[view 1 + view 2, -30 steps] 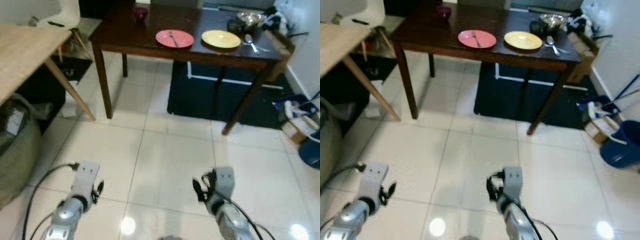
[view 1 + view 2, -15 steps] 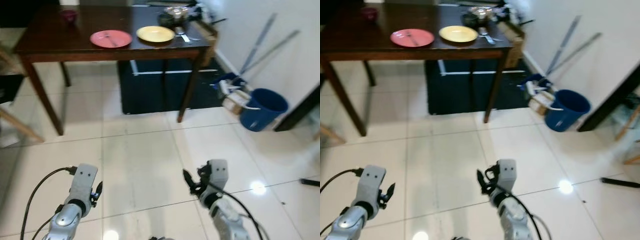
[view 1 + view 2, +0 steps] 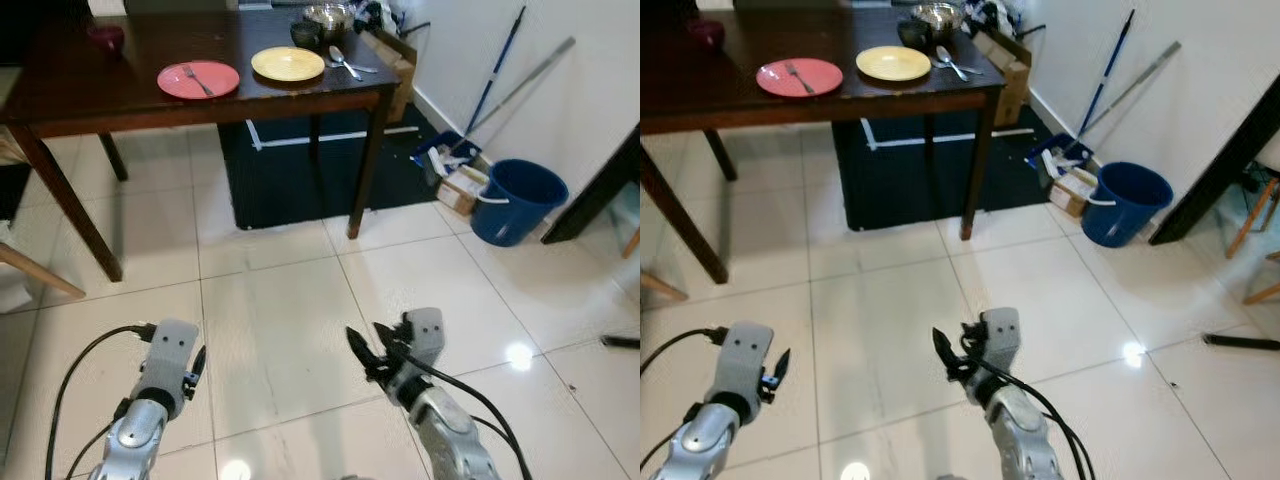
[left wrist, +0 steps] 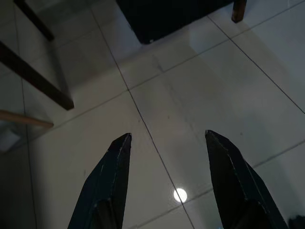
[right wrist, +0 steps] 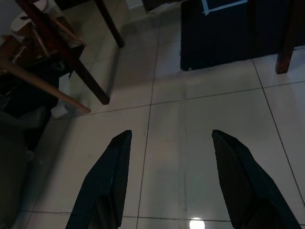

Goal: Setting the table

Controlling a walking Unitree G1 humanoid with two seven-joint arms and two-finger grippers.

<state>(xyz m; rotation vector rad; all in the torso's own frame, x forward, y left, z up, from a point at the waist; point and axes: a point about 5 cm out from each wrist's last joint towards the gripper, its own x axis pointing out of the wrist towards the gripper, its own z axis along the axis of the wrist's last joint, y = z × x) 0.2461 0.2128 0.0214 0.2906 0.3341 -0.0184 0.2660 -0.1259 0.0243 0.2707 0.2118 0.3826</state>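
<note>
— Where are the dishes?

— On the dark wooden table (image 3: pixel 120 100); a red plate (image 3: pixel 198 79) with a fork (image 3: pixel 198 78) lying on it sits near the front edge; a yellow plate (image 3: pixel 287 63) is just beside it, toward the right end of the tabletop; two spoons (image 3: pixel 343 63) lie next to the yellow plate, close to the right edge; a metal bowl (image 3: pixel 327 17) and a small dark bowl (image 3: pixel 304 32) stand behind them near the far right corner; a dark red cup (image 3: pixel 104 36) is toward the far left of the tabletop.

— And the claws?

— Both hang low over the tiled floor (image 3: pixel 270 320), well apart from the table; the left gripper (image 4: pixel 167 143) has its two black fingers spread wide with nothing between them, just tile below; the right gripper (image 5: pixel 169 143) is spread the same way and holds nothing.

— Anything else around?

— A blue bucket (image 3: pixel 518 201) stands on the floor to the right, with a cardboard box (image 3: pixel 460 187) just beside it; two long handles (image 3: pixel 520 75) lean against the wall; a dark mat lies under the table's right half.
</note>
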